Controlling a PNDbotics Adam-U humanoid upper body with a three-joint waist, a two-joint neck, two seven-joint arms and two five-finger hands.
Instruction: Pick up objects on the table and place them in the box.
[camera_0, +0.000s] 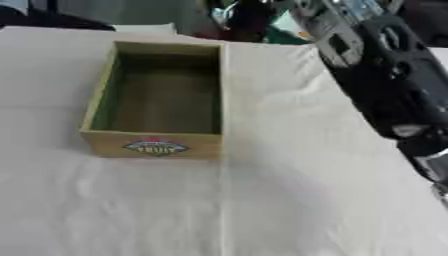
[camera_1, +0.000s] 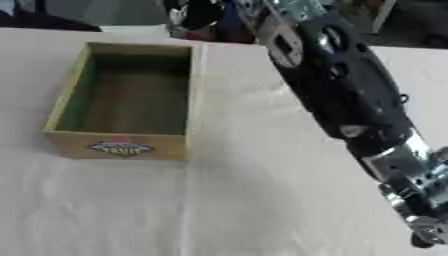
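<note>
**Box waits open, no object in sight**

Here the wooden box (camera_0: 156, 95) stands on the table, which is covered with a white cloth (camera_0: 262, 200), a little left of the middle. It is open at the top, and its inside looks empty as far as the views show. A coloured label (camera_0: 155, 147) sits on the near wall. The things that should go into the box do not show anywhere on the cloth in these views, so I cannot say where they lie.

The right arm (camera_1: 350, 100) comes in from the upper right and runs down along the right side of the table, well apart from the box. Only the black forearm, the silver wrist parts (camera_1: 411, 185) and part of the hand show; the rest of the hand is cut off at the edge, so I cannot tell whether its fingers are spread or closed. The left hand shows in no view.

About handling, I can judge only the box: it looks stiff and light, with thin walls, and it would probably slide on the cloth if a hand bumps it. An object should therefore be lowered from above into the open middle, not pushed over the rim. Where to take hold of the objects cannot be judged until they are seen.
</note>
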